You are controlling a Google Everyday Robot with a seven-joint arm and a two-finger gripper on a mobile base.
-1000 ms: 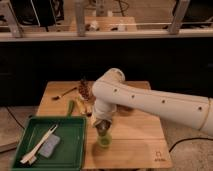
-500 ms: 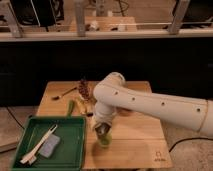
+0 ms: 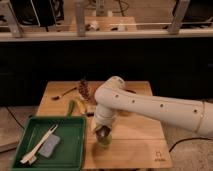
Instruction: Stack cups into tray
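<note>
Wooden table (image 3: 135, 135): light rectangular top; its right half beside the arm is bare wood up to the right and front edges.

Robot arm (image 3: 150, 107): white, reaching in from the right edge of view and crossing above the table's middle, bending downward near the tray.

Dark-green tray (image 3: 70, 150): large, raised rim, at the table's front-left corner, overhanging the table's left edge. Its right half is open floor. Inside, left part: a pale wooden utensil (image 3: 40, 145) lying diagonally, and a grey-blue sponge (image 3: 49, 148) touching it.

Gripper (image 3: 103, 134): pointing down just right of the tray's right rim, directly over the cup; whether it is clenched or released, cannot tell.

Translucent green cup (image 3: 104, 141): upright on the table, outside the tray, just beside its right rim, near the front edge.

Pinecone-like object (image 3: 84, 90): behind the tray, toward the table's back edge.
</note>
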